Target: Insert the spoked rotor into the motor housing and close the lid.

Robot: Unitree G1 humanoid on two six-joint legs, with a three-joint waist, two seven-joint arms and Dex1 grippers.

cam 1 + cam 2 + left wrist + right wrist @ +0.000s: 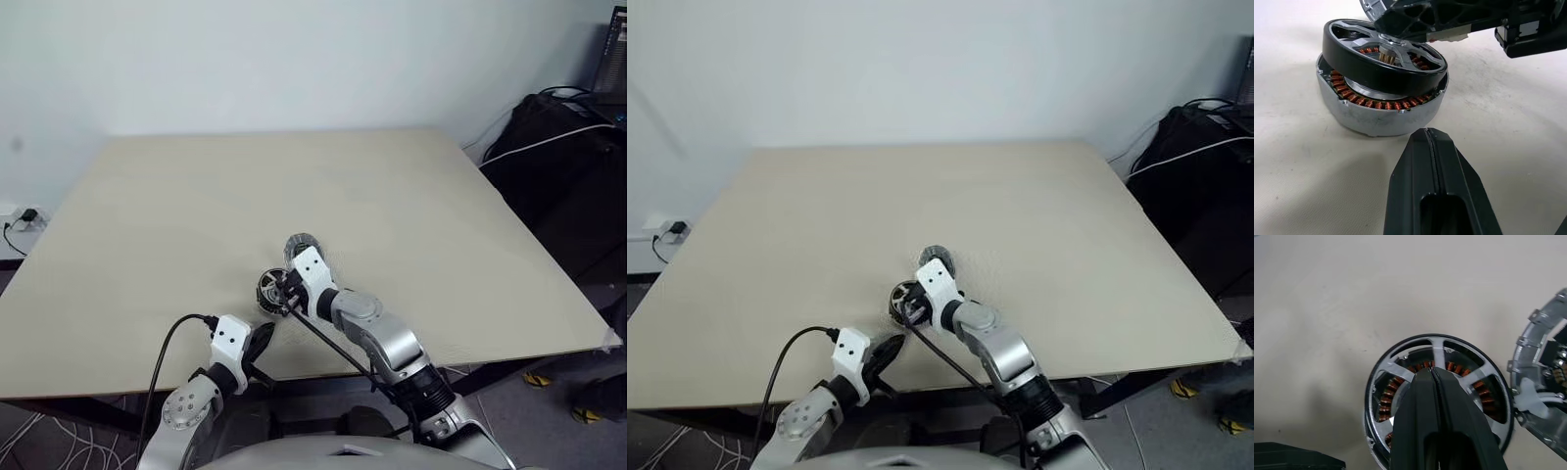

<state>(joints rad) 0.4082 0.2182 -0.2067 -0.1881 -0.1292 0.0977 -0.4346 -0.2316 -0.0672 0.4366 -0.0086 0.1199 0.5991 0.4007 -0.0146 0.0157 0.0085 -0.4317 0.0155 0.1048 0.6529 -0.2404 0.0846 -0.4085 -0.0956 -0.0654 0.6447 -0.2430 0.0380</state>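
Black-rimmed silver spoked rotor [1382,58] sits tilted on the copper-wound motor housing [1376,110], near the table's [147,215] front edge. Right gripper [1436,378], fingers together, presses its hub; level it first. Left gripper [1437,161] closed nearby.

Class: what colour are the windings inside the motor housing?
Copper-orange windings ring the motor housing, clearest in the left wrist view.

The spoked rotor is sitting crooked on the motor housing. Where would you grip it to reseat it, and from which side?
Probably the black outer rim of the spoked rotor, from above on its raised edge. It rests tilted on the motor housing, so the copper windings show under the lifted part, leaving rim wall free there. The right gripper, shut, rests over the hub, so the centre is taken.
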